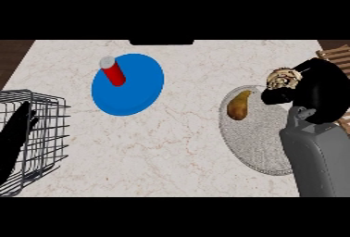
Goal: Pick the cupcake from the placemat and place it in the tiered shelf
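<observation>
Two robot hands in view, cupcake held at the right

Bench [178, 139]: pale marbled top, seen steeply from above.

Right robot hand [315, 90]: black, at the right side of the view on a grey forearm that comes in from the lower edge. Fingers curled round the cupcake [283, 78]. Cupcake shows as a pale frosted swirl at the hand's left side, partly hidden by the fingers. It sits at the upper right rim of the placemat [254, 143]; cannot tell whether it touches the mat or is raised off it.

Placemat: grey, oval, speckled, at the right of the bench. A brownish pear-shaped item [239, 105] lies on its upper left part, just beside the cupcake and apart from the hand.

Left robot hand [15, 134]: black, at the left edge, fingers straight and up, holding nothing. It overlaps the wire basket, which stands at the left edge.

Blue plate [133, 92]: upper middle of the bench, well apart from the mat. A red cylinder [113, 71] with a grey top stands on its upper left part.
</observation>
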Action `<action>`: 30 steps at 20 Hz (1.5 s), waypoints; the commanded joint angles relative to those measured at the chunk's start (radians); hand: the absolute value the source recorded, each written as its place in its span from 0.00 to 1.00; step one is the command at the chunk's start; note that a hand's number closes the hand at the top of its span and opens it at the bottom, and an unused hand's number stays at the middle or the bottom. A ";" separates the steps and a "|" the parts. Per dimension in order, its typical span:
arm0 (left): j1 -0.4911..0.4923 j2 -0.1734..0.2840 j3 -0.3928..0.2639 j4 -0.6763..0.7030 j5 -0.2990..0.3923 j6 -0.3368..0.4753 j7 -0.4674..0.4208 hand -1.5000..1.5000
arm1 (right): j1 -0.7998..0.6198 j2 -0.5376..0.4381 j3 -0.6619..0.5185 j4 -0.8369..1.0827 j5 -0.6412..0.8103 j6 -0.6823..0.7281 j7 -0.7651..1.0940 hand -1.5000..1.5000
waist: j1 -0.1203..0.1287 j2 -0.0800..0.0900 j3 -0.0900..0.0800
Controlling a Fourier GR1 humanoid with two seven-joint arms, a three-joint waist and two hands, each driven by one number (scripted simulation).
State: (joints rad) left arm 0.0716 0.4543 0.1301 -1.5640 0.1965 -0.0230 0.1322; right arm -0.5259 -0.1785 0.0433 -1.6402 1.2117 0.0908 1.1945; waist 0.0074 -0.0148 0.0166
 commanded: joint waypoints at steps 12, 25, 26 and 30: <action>-0.020 -0.080 -0.015 0.097 -0.030 0.008 0.000 0.50 | -0.340 0.157 -0.116 -0.211 0.347 0.201 0.196 1.00 | -0.022 0.011 -0.020; 0.029 -0.082 0.019 0.059 -0.047 -0.014 -0.016 0.50 | -0.537 0.072 -0.353 -0.128 0.567 0.488 0.003 1.00 | -0.024 0.006 -0.019; 0.021 -0.103 -0.001 0.047 -0.058 -0.005 -0.016 0.50 | -0.566 0.071 -0.346 -0.139 0.587 0.524 -0.009 1.00 | -0.027 0.005 -0.019; -0.028 -0.112 0.008 0.091 -0.065 -0.002 -0.009 0.50 | -0.615 0.025 -0.423 -0.068 0.615 0.509 -0.080 1.00 | -0.024 0.015 -0.019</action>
State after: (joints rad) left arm 0.0648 0.4098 0.1749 -1.5619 0.1347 -0.0392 0.1381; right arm -1.0806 -0.1196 -0.3316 -1.7545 1.7986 0.4822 1.0156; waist -0.0094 -0.0156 0.0162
